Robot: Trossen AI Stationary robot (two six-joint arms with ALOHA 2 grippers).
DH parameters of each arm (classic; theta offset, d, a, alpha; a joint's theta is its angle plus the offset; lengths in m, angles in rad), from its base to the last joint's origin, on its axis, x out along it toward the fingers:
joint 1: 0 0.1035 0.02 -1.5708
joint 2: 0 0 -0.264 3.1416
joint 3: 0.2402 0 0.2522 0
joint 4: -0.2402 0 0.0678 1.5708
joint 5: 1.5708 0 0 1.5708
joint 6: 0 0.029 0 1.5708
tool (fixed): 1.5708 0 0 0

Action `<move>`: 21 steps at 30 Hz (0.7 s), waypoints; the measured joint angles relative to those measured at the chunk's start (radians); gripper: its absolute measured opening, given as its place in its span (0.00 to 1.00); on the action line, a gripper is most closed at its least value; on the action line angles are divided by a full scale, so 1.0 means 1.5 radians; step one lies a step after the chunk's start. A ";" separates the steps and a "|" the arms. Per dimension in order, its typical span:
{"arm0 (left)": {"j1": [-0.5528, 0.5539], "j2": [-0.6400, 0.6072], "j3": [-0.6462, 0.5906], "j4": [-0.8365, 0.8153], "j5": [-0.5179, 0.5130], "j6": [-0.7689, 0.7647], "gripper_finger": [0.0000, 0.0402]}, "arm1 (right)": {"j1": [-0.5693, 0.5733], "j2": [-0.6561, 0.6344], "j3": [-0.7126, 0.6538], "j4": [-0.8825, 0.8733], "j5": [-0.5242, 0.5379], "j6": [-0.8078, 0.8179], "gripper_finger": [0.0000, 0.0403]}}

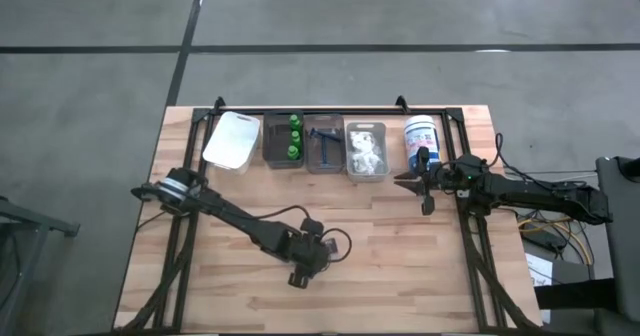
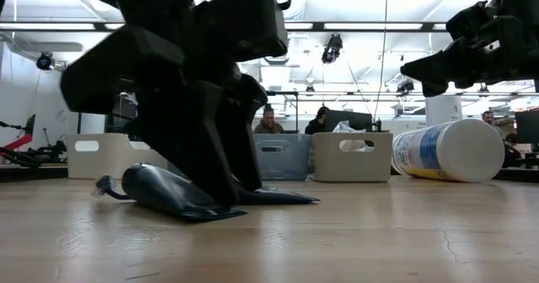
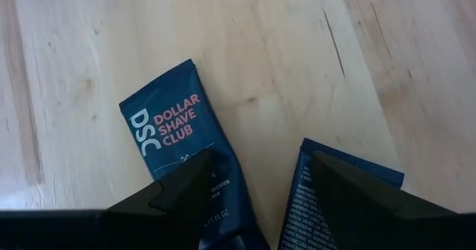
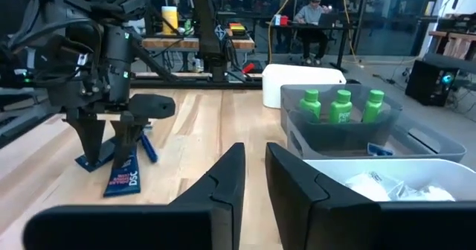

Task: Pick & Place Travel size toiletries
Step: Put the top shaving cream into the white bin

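Two dark blue tubes, one printed "Dollar Shave Club" (image 3: 167, 127) and a second (image 3: 375, 174), lie flat side by side on the wooden table near its front middle. My left gripper (image 3: 260, 168) (image 1: 305, 264) points steeply down over them, open, with one fingertip above each tube and bare wood in the gap. My right gripper (image 4: 254, 157) (image 1: 412, 182) hangs level above the table's right side. Its fingers are almost together, with a narrow gap and nothing between them. Green bottles (image 4: 341, 105) stand in a dark bin. My left gripper's fingertips (image 3: 190, 179) come from above onto the near ends of the two tubes, one tip over each. The fingers hide the spots beneath them, so I cannot tell whether they touch. Both tubes lie flat on the table.
Along the far edge stand a white bin (image 1: 233, 141), the dark bin with the bottles (image 1: 275, 146), a bin with razors (image 1: 322, 148) and a clear bin with white packets (image 1: 366, 154). A white tub with a blue label (image 1: 420, 141) lies on its side beside them.
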 joint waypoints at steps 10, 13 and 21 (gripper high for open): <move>-0.013 -0.015 -0.001 -0.041 0.000 -0.001 0.58 | 0.000 0.000 0.000 0.000 0.000 0.000 0.09; -0.014 -0.015 -0.001 -0.039 -0.008 -0.013 0.58 | 0.000 0.000 0.000 0.000 0.000 0.005 0.08; -0.012 -0.065 0.009 -0.040 -0.075 -0.121 0.58 | 0.000 0.000 0.000 0.000 0.000 0.007 0.12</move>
